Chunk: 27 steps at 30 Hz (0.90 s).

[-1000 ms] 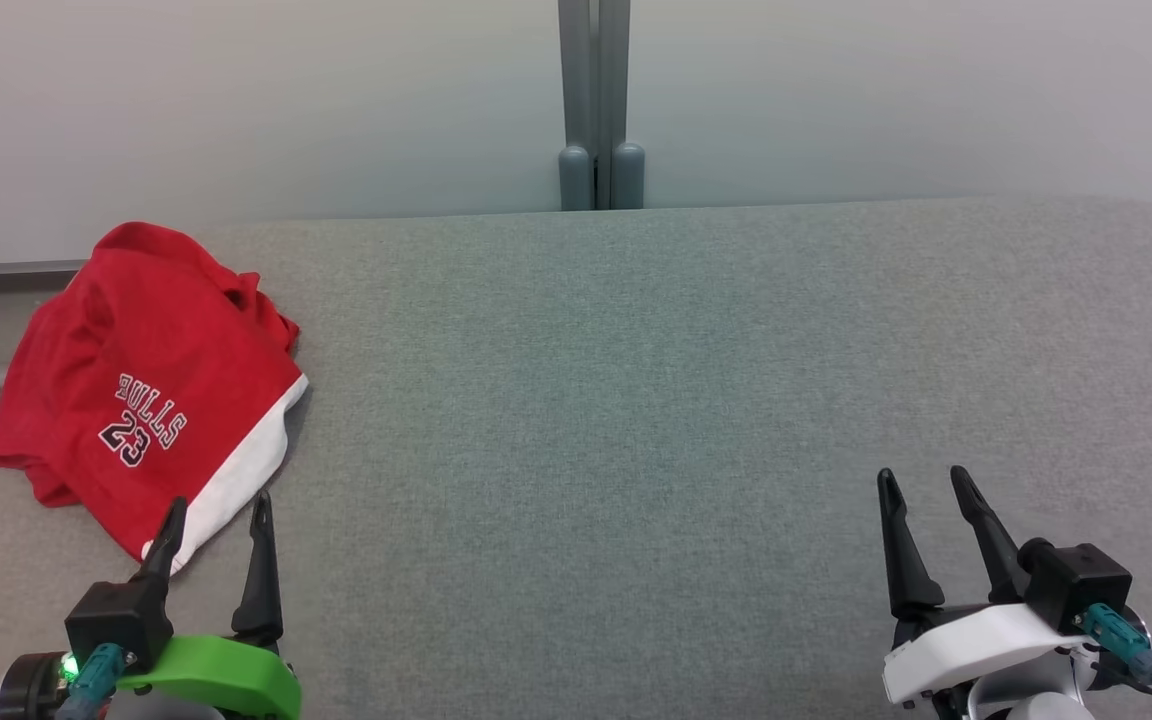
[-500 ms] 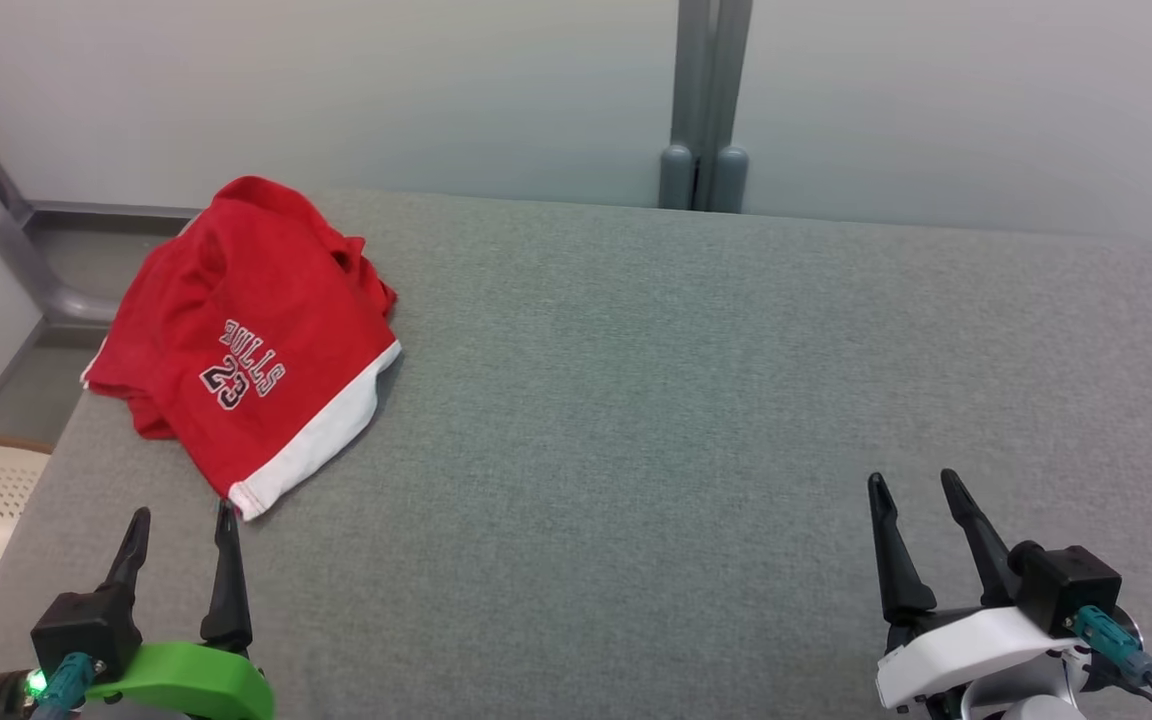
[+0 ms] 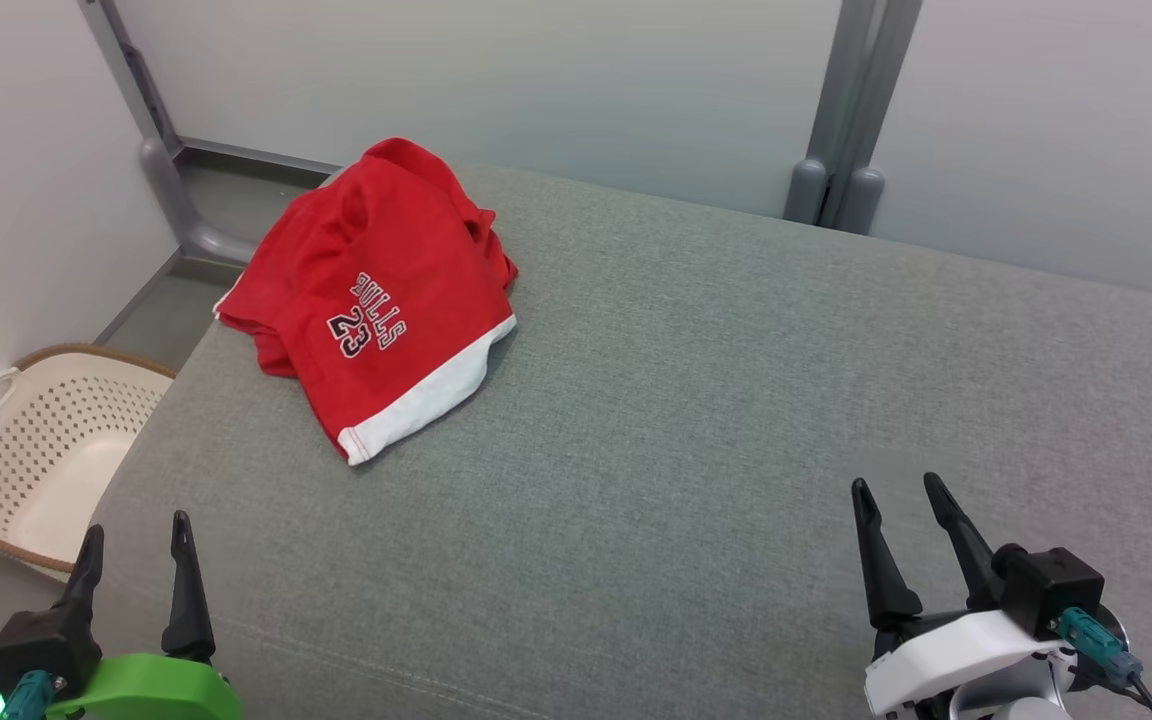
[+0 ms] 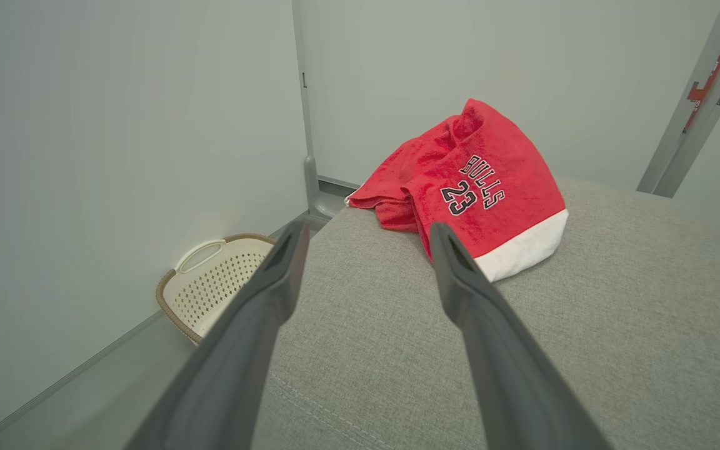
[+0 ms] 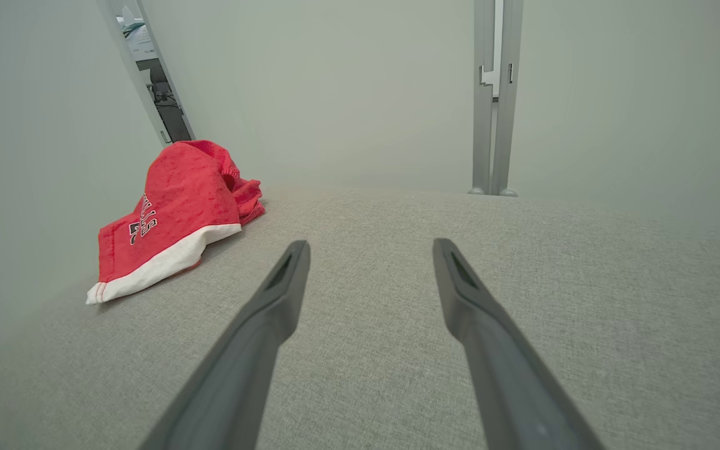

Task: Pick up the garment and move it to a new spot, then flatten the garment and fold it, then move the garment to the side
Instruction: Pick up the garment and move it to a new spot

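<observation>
Red garment [image 3: 376,300] w/ white hem band [image 3: 426,395] and "BULLS 23" print, bunched in a heap at the far-left corner of the grey fabric worktop [image 3: 736,380]. Left part right at the edge, maybe a little over it, cannot tell for sure. Not flat, not folded: several layers one on another, hem band toward the near side, so by the look an untouched start pile. Task at the very beginning, by judgement: first step (pick up, move to new spot) not yet begun.

Left gripper [image 3: 134,525] low at the near-left corner, jaws apart, nothing between them. Well apart from the garment, but pointing approx. toward it in the left wrist view.

Right gripper [image 3: 894,482] at near right, over bare worktop, jaws apart too, empty, far from the garment. Both held near the robot's side w/ jaws ready, prob. because wide jaws needed for the first pinch.

Cream perforated basket [image 3: 46,440] on the floor [image 3: 151,310], below the left edge, near the garment. Risk: careless pull to the left and cloth over the edge, into or beside the basket. Better to pinch at the hem band or a top fold, lift, then carry toward the middle, w/ plenty of free room there for flattening by both arms. Soft cloth, so expected to sag and open on lifting; maybe only one layer in the pinch, so worth a check after the lift
</observation>
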### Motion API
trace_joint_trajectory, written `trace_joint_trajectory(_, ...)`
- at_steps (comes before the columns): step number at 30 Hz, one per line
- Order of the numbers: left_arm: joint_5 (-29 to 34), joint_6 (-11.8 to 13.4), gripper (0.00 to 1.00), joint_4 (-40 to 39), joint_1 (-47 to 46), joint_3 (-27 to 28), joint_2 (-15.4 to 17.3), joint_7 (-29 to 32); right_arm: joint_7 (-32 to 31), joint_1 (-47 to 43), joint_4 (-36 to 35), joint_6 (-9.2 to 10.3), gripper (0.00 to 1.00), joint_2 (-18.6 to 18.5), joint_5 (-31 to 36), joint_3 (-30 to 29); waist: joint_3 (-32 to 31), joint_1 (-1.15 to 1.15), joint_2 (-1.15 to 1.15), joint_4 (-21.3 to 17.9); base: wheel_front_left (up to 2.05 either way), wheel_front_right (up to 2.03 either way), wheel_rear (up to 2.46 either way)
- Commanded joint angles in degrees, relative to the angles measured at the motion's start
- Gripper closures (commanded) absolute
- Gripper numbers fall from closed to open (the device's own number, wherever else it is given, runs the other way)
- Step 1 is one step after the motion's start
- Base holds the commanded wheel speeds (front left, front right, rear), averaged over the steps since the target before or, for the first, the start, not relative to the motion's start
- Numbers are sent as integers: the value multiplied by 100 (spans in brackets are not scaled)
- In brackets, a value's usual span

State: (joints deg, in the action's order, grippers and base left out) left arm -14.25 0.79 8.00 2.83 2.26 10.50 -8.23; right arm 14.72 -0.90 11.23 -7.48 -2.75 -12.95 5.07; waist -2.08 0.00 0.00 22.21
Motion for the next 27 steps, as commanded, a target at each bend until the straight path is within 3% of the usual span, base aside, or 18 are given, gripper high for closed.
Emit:
trace_joint_trajectory(1,-26,43,0,-2,89,37,54,-38,9,21,17,-3,0,-24,24,12,17,0,0,166,0,0,0)
trace_joint_trajectory(14,-84,149,0,19,155,92,97,-158,18,30,74,-3,0,-23,-16,80,1,0,0,406,0,0,0)
trace_joint_trajectory(27,-204,73,0,202,-328,23,96,-226,-39,124,3,-3,0,-24,146,41,203,0,0,322,0,0,0)
